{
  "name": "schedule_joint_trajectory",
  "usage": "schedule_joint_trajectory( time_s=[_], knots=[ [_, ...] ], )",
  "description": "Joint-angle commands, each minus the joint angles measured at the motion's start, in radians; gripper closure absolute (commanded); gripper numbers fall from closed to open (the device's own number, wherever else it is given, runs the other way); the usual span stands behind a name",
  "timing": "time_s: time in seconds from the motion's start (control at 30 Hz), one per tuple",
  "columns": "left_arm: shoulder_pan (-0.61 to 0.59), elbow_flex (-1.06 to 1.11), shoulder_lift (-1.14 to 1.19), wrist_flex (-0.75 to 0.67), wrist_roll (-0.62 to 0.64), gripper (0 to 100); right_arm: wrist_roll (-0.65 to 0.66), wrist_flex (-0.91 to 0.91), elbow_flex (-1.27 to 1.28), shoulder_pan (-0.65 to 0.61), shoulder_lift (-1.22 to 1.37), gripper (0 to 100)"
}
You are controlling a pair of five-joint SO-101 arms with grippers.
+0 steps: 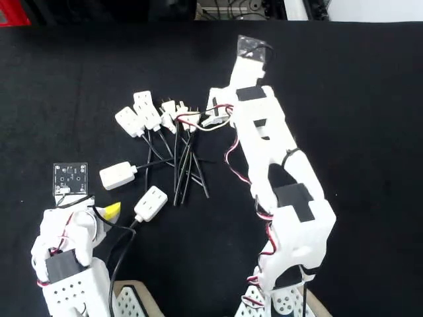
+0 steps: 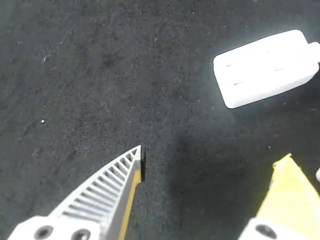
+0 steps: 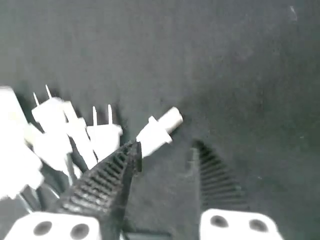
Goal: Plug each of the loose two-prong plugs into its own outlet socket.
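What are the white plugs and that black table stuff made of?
The plugs look like hard white plastic: smooth, moulded shapes with a slight shine. The table cover looks like black cloth, maybe felt: it is matte, with a fuzzy, speckled grain and small bits of lint on it.

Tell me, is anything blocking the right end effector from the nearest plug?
Nothing visible does. The open right end effector hangs beside the nearest plug, bare table between them; other plugs lie beyond it.
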Motion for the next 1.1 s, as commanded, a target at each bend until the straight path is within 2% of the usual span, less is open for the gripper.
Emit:
schedule_joint_trajectory(
  time_s=[0.0, 0.13, 0.5, 0.97, 1.07],
  knots=[
    [-0.013, -0.004, -0.005, -0.012, -0.006, 61, -0.120, -0.040, -0.058, 0.011, 0.025, 74.6],
    [-0.021, -0.002, -0.005, -0.012, -0.003, 61, -0.176, -0.038, -0.101, -0.021, 0.104, 73.7],
    [-0.022, -0.002, -0.005, -0.012, -0.002, 61, -0.491, -0.032, -0.222, -0.025, 0.257, 74.0],
    [-0.022, -0.002, -0.005, -0.012, -0.003, 61, -0.494, 0.002, -0.229, -0.025, 0.257, 74.1],
    [-0.022, -0.001, -0.005, -0.012, -0.005, 61, -0.494, 0.003, -0.226, -0.026, 0.259, 80.6]
  ],
)
